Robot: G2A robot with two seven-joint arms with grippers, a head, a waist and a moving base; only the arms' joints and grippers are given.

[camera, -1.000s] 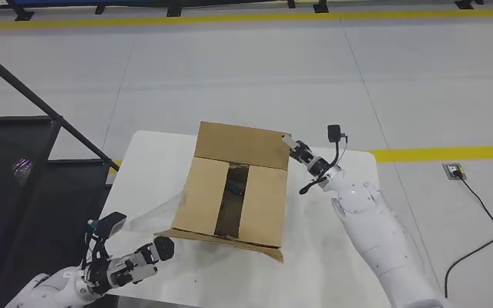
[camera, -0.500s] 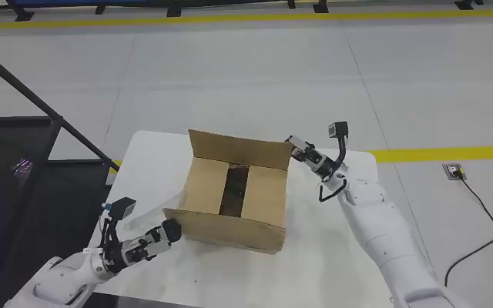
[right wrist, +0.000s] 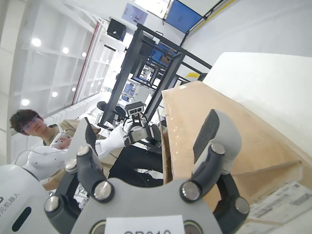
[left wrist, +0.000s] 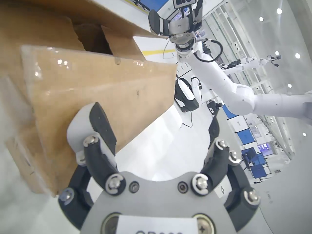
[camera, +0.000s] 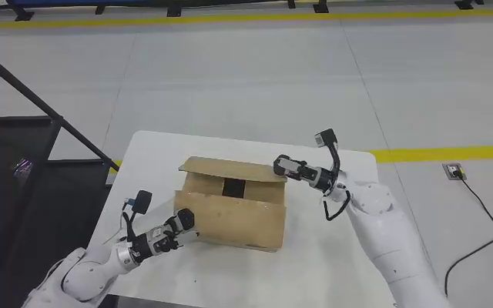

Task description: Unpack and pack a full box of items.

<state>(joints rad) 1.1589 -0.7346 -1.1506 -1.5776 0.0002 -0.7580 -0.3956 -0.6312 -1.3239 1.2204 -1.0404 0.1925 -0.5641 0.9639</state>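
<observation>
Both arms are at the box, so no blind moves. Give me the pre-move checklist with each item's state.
1. Left gripper open at the near corner of the box: ok.
2. Right gripper open at the edge of the far flap: ok.
3. Firm grip on the cardboard: not ok, neither is shut.
4. Box flat on the table: ok.
5. Contents through the dark opening: cannot tell.

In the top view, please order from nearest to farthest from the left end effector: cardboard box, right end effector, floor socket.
1. cardboard box, just beside it.
2. right end effector, at the box's far flap.
3. floor socket, far right.
</observation>
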